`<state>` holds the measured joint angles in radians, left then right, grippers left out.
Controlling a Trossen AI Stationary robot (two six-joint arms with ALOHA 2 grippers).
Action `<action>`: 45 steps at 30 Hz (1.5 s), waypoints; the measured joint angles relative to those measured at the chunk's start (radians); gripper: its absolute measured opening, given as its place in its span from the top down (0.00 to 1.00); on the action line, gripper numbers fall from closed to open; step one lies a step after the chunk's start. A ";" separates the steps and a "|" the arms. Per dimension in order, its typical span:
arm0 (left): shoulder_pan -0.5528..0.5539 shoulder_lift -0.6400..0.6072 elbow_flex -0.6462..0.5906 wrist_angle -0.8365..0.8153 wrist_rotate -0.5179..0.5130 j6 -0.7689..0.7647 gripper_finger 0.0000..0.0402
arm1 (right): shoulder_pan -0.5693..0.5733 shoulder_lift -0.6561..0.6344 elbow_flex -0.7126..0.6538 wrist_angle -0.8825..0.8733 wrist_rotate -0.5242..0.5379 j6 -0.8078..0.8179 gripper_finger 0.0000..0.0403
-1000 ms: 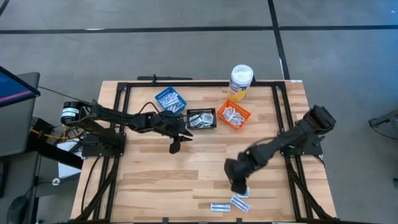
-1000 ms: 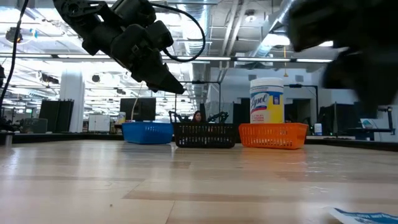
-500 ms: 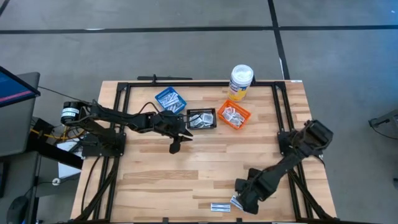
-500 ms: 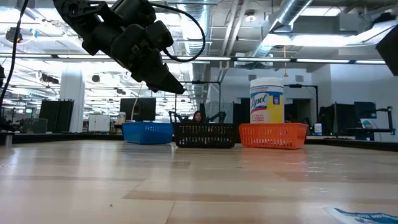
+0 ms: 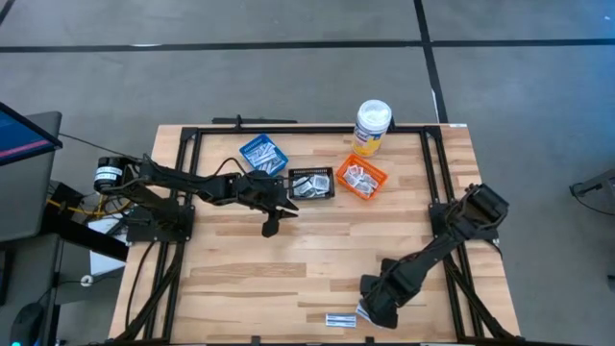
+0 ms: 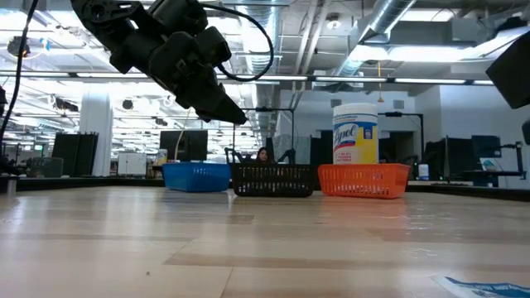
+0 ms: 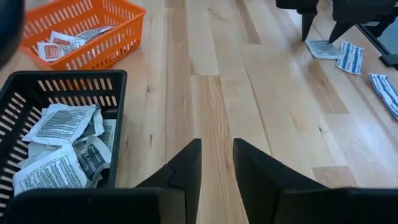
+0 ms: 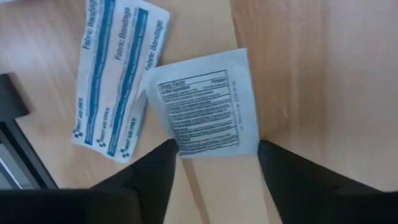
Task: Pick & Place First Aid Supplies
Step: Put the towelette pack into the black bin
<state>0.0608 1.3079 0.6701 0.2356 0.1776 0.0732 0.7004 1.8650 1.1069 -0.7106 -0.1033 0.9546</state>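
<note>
Near the table's front edge my right gripper [image 5: 370,309] points down, open, over a small square white packet [image 8: 205,106] with dark print; its fingers stand on either side of the packet's edge. That packet overlaps a pair of blue-printed bandage packets [image 8: 115,81]. One more bandage strip [image 5: 340,319] lies flat to the left of them. My left gripper [image 5: 272,226] hovers above the table in front of the black basket [image 5: 311,184], its fingers [image 7: 193,162] a little apart with nothing between them.
Blue [image 5: 263,154], black and orange [image 5: 360,178] baskets stand in a row at the back, each with white packets inside. A tall white bottle with a yellow label [image 5: 372,127] stands behind the orange one. Bare wood lies between the baskets and the front packets.
My right gripper has swung toward the table's near edge and come down over the packets there. My left arm has kept still.
</note>
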 joint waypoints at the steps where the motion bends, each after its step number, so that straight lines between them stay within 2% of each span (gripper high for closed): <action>1: 0.000 0.000 0.000 0.000 0.000 0.000 0.77 | -0.002 0.001 0.002 -0.004 0.000 0.000 0.47; 9: 0.000 0.000 0.000 -0.002 0.000 0.000 0.77 | -0.029 0.002 0.014 0.002 -0.004 -0.019 0.80; 14: 0.000 0.000 0.000 -0.002 0.000 0.000 0.77 | -0.054 -0.004 0.017 0.018 -0.027 -0.050 0.96; 16: 0.000 0.000 0.000 -0.002 0.000 0.000 0.77 | -0.065 -0.014 0.014 0.011 -0.034 -0.073 0.98; 20: 0.000 0.000 0.000 -0.001 0.000 -0.002 0.77 | -0.096 -0.064 0.013 -0.024 0.010 -0.088 0.94; 23: 0.000 0.000 0.000 0.012 0.000 -0.002 0.77 | -0.125 -0.118 0.013 -0.064 0.158 -0.144 0.94; 25: 0.000 0.000 0.000 0.022 0.001 -0.002 0.77 | -0.150 -0.153 0.014 -0.081 0.350 -0.194 0.95; 30: 0.000 0.000 0.000 0.096 0.000 -0.029 0.77 | -0.236 -0.175 0.014 -0.036 0.935 -0.332 0.98; 33: 0.000 0.000 0.000 0.174 0.000 -0.082 0.77 | -0.307 -0.165 0.015 0.053 1.145 -0.422 0.98; 36: 0.000 0.000 0.000 0.242 -0.028 -0.082 0.77 | -0.389 -0.144 0.012 0.171 1.167 -0.552 0.96; 39: 0.003 0.000 0.000 0.280 -0.115 -0.080 0.77 | -0.460 -0.124 0.018 0.303 1.101 -0.657 0.94; 42: 0.006 0.006 0.000 0.303 -0.199 -0.086 0.77 | -0.499 -0.121 0.013 0.343 1.098 -0.677 0.95; 45: 0.005 0.032 0.001 0.308 -0.212 -0.112 0.77 | -0.517 -0.125 0.016 0.348 1.090 -0.677 0.97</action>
<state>0.0654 1.3395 0.6707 0.5433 -0.0348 -0.0393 0.1837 1.7397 1.1227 -0.3622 0.9865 0.2775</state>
